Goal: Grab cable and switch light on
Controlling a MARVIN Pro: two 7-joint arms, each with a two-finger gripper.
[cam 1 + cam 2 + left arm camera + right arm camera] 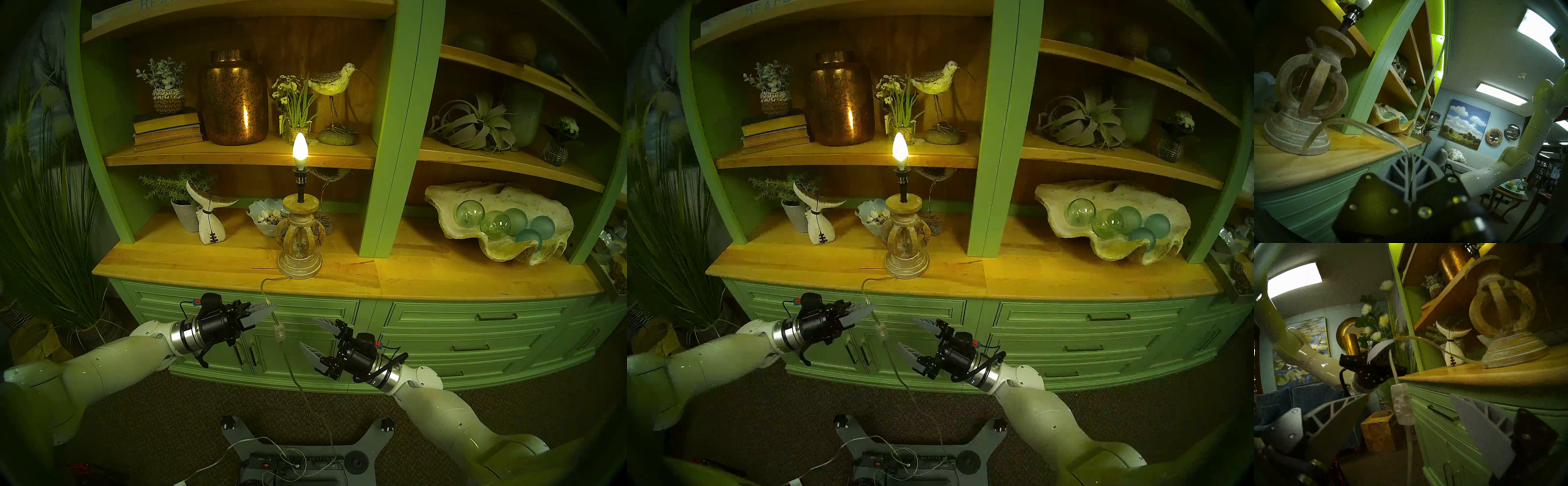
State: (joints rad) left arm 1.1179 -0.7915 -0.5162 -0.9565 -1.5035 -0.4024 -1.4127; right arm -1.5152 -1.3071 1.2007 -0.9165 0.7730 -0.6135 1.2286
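Lamp and cord at the green cabinet. The light [300, 149] glows atop a black stem on the beige openwork lamp base [300, 244], which stands on the wooden countertop [441, 278] near its front edge.

Containers: a large clam shell [498, 220] at 3 o'clock from the lamp holds five green glass balls [495, 222]; a small scalloped bowl [263, 217], just behind the lamp base at 10 o'clock, holds small seashells; a grey pot [185, 213] farther left holds a green sprig. On the shelf above stand a copper jar [234, 98], a stack of books [166, 129] bearing a woven pot with a plant, a glass of yellow flowers and one bird figure [334, 81].

The cable [290, 366] leaves the lamp base at 7 o'clock, loops over the counter edge and hangs down in front of the cabinet drawers to a power strip [291, 463] on the floor. Its clear switch block [279, 332] hangs free — just below the left gripper [268, 314], whose two fingers are pinched together on the cord above the block; the left wrist view shows the cord passing between them. The right gripper [317, 339] stands with jaws spread wide at 4 o'clock from the block, near but not touching it — the right wrist view shows the block between its two fingers [1335, 414]. One white whale-tail ornament [210, 217] stands beside the grey pot.
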